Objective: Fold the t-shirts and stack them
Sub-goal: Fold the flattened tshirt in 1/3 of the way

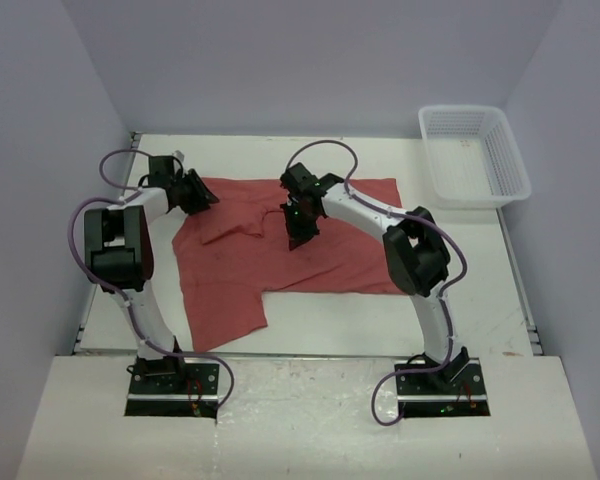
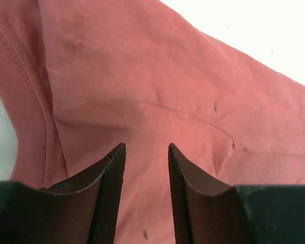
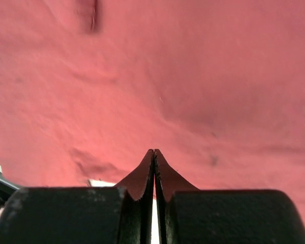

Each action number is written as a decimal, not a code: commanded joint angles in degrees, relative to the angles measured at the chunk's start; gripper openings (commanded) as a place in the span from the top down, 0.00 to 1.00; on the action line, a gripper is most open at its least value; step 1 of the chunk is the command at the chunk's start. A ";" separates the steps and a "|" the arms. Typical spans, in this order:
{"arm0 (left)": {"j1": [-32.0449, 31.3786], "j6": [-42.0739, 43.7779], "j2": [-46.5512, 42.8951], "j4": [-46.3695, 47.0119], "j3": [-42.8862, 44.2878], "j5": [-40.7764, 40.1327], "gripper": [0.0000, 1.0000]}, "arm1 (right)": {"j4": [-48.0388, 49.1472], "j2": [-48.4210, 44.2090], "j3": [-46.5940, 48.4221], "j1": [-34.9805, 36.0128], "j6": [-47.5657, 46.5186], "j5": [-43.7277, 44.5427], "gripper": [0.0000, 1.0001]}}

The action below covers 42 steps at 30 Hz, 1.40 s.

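One brick-red t-shirt [image 1: 320, 265] lies spread on the white table, with a ridge of cloth folded across its upper left part. My left gripper [image 1: 202, 196] is at the shirt's far left corner. In the left wrist view [image 2: 146, 147] its jaws are open with red cloth [image 2: 157, 76] lying beneath and between them. My right gripper [image 1: 298, 238] is over the shirt's middle. In the right wrist view [image 3: 154, 151] its jaws are shut, tips pressed together against the red cloth [image 3: 193, 76] that fills the view, with none pinched between them.
A white plastic mesh basket [image 1: 473, 155] stands at the far right corner of the table. Grey walls close in the left, back and right sides. Bare white table [image 1: 380, 320] shows in front of the shirt.
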 commanded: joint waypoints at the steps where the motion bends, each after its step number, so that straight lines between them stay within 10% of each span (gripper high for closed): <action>1: 0.02 1.12 2.75 -0.34 3.79 0.10 0.60 | 2.21 -4.66 -3.82 0.07 -2.94 1.67 1.00; 42: -1.74 2.78 -3.84 -4.56 -13.16 -14.75 0.61 | 19.08 -21.53 -45.93 3.23 5.94 1.93 1.00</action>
